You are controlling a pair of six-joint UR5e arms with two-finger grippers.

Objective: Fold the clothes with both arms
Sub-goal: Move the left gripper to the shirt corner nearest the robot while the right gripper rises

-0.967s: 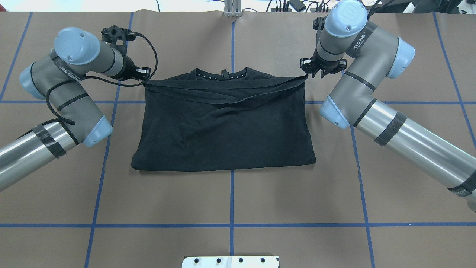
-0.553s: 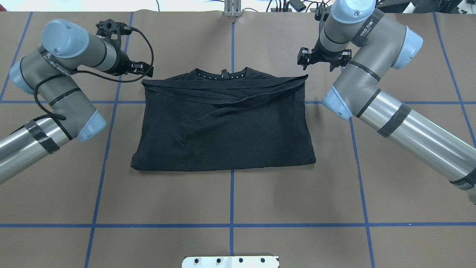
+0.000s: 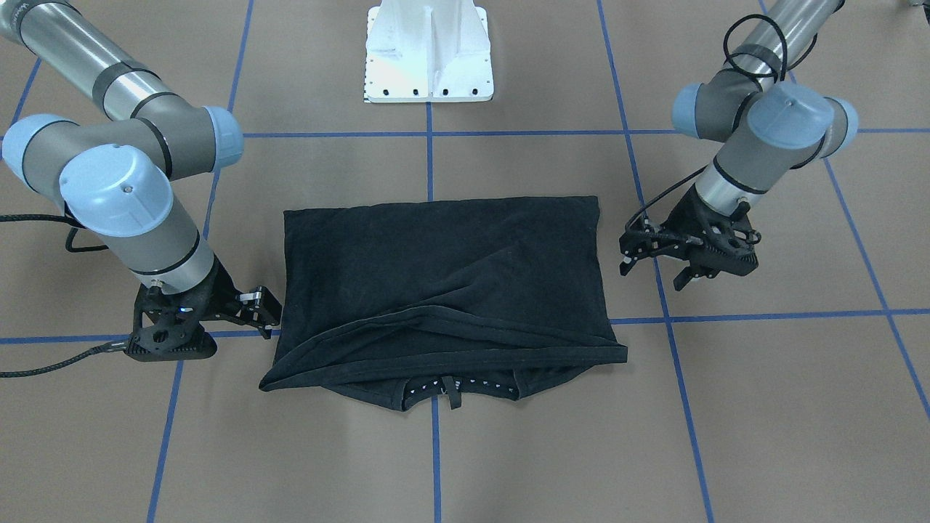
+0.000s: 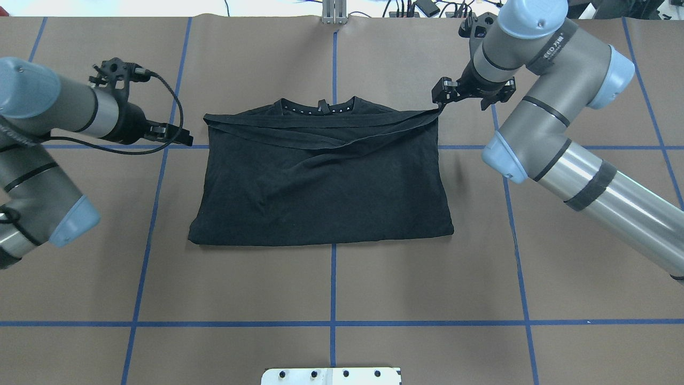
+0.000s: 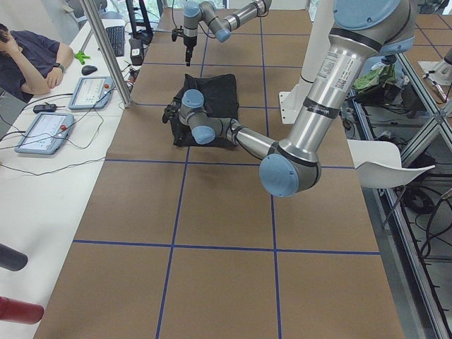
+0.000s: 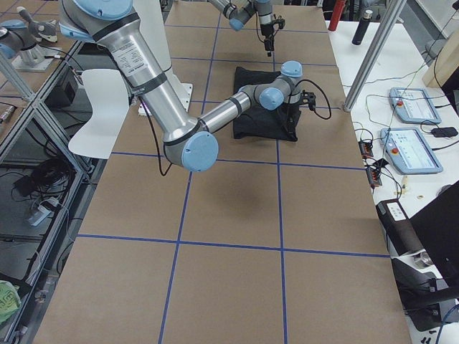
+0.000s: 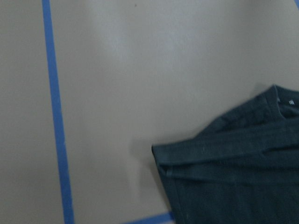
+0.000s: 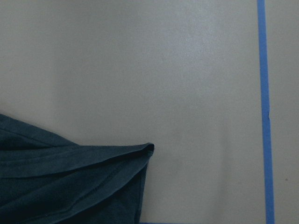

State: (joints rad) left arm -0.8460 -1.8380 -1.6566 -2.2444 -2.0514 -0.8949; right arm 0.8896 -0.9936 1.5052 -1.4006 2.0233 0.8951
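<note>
White pedestal base (image 4: 331,376) at the near table edge. Brown table (image 4: 331,289) with a blue tape grid (image 4: 333,278).

T-shirt (image 4: 326,187): black, folded to a wide rectangle, lying flat at table centre across the centre tape line. Fold edge faces the base and the collar (image 4: 320,107) is at the far end. Hem band (image 4: 320,140) lies doubled across just short of the collar, slightly twisted mid-width.

Left arm (image 4: 32,160): enters from the left side with its wrist links stacked back on themselves. The last link points across toward the shirt; the front-facing view shows it tilted down. Left gripper (image 3: 654,270) is off the shirt's left edge with a strip of bare table between, near the far cross line of tape. Fingers (image 3: 626,263) are spread with nothing in them. Its wrist view shows the shirt's far left corner lying on the table.

Right arm (image 4: 588,182): the long tube comes in from the right, with a joint cap near the shirt's right edge. The wrist is folded up and back, last link aimed down and inward. Right gripper (image 4: 470,96) is just beside the shirt's far right corner, jaws apart and empty. In the overhead view one finger overlaps the corner tip; can't tell if it touches. The right wrist view shows that corner flat on the table.

Metal post (image 4: 334,12) at the far table edge.
</note>
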